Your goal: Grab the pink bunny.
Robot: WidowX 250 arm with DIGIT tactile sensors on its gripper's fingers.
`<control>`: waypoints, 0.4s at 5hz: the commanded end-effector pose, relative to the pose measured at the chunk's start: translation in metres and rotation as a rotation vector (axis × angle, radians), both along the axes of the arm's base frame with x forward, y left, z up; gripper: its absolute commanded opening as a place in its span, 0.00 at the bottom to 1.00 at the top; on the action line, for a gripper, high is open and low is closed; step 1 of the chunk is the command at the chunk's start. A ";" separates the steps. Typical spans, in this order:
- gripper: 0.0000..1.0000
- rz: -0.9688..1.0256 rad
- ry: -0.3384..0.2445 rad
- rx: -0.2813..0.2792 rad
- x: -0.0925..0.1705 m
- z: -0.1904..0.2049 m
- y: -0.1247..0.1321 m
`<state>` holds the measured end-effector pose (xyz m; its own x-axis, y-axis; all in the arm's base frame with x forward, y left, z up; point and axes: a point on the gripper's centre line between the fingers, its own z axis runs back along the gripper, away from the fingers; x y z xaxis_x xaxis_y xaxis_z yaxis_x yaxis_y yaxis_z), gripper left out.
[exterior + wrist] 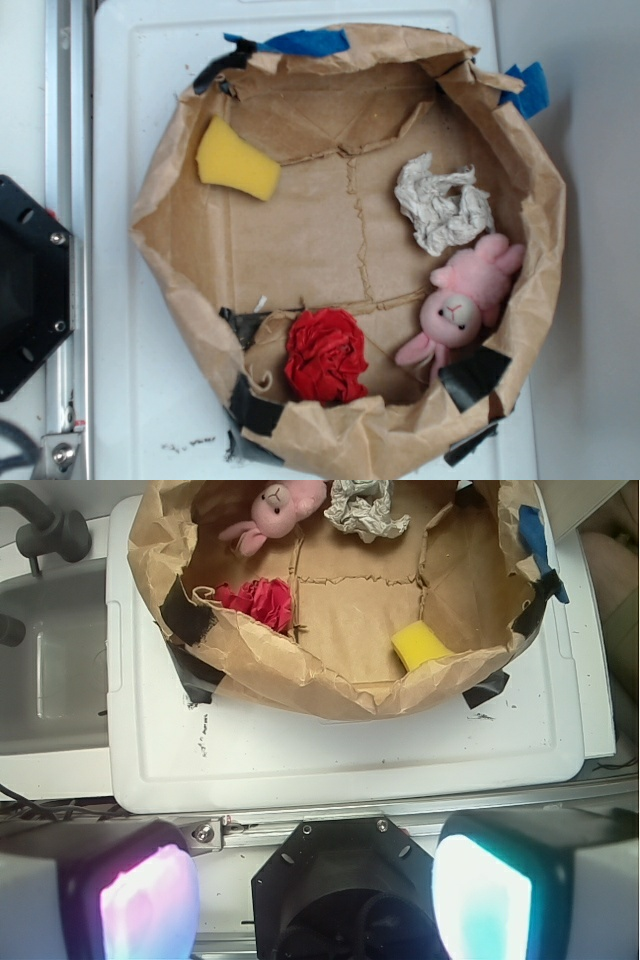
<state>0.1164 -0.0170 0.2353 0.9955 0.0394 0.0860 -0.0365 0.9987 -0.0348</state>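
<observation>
The pink bunny lies inside a brown paper-lined basin, against its right wall, face up. In the wrist view the pink bunny shows at the top, far from my gripper. My gripper hangs over the robot's black base, outside the basin, and stands open with nothing between its two glowing pads. The gripper itself does not show in the exterior view.
In the basin also lie a wrinkly white paper wad just above the bunny, a red cloth ball at the lower middle and a yellow sponge at the upper left. The black robot base sits at the left.
</observation>
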 end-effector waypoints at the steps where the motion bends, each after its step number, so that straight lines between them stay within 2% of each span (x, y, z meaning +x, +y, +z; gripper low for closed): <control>1: 1.00 0.000 0.000 0.000 0.000 0.000 0.000; 2: 1.00 0.052 0.000 -0.004 0.024 -0.011 -0.001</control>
<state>0.1391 -0.0195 0.2200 0.9947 0.0794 0.0650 -0.0773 0.9964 -0.0345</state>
